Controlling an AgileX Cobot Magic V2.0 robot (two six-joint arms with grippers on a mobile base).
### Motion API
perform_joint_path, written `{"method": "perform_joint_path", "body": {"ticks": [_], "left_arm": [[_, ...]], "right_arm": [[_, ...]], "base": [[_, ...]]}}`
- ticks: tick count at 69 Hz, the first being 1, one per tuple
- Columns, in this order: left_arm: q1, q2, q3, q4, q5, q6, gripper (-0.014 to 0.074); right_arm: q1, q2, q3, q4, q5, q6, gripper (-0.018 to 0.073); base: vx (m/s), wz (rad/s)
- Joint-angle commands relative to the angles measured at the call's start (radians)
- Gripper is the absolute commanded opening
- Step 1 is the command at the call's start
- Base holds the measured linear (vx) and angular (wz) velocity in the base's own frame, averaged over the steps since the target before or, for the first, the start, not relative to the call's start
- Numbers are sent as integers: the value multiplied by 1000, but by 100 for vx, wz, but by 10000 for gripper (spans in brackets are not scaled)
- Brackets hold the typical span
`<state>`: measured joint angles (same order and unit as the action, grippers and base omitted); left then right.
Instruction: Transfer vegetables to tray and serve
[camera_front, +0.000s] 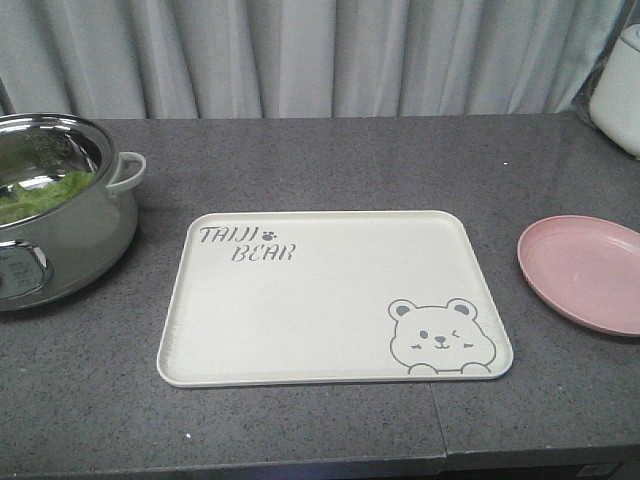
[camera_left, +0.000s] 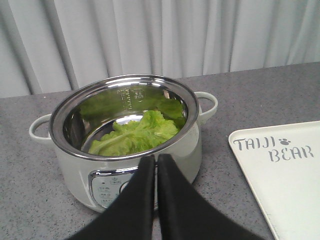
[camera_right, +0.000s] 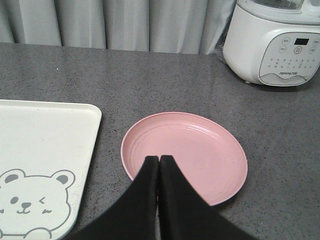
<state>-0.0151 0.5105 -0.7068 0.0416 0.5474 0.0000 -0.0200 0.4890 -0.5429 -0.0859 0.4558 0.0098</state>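
The green lettuce leaves (camera_left: 135, 134) lie inside a steel-lined electric pot (camera_left: 90, 165) at the table's left; they also show in the front view (camera_front: 45, 192). The cream "TAIJI BEAR" tray (camera_front: 330, 300) lies empty mid-table; its corner shows in the left wrist view (camera_left: 285, 185) and its edge in the right wrist view (camera_right: 45, 150). My left gripper (camera_left: 155, 159) is shut and empty, just in front of the pot's near rim. My right gripper (camera_right: 159, 159) is shut and empty over the near rim of the empty pink plate (camera_right: 200, 150). Neither gripper shows in the front view.
The pink plate (camera_front: 590, 270) sits right of the tray. A white kitchen appliance (camera_right: 275, 40) stands at the back right, also in the front view (camera_front: 620, 90). A grey curtain hangs behind the dark speckled counter (camera_front: 330, 160).
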Motion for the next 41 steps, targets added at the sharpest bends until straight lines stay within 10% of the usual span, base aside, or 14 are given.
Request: {"method": "perform_joint_path", "body": {"ticks": [1, 20, 41], "left_arm": [[-4, 10, -30, 1, -74, 0, -6], [-4, 11, -30, 10, -76, 0, 81], [-4, 11, -30, 34, -77, 0, 667]], "right_arm": [[-2, 12, -25, -4, -65, -10, -4], [-2, 12, -25, -25, -57, -10, 104], [-2, 12, -25, -80, -55, -10, 670]], "base": [[0, 0], [0, 0], [0, 0]]}}
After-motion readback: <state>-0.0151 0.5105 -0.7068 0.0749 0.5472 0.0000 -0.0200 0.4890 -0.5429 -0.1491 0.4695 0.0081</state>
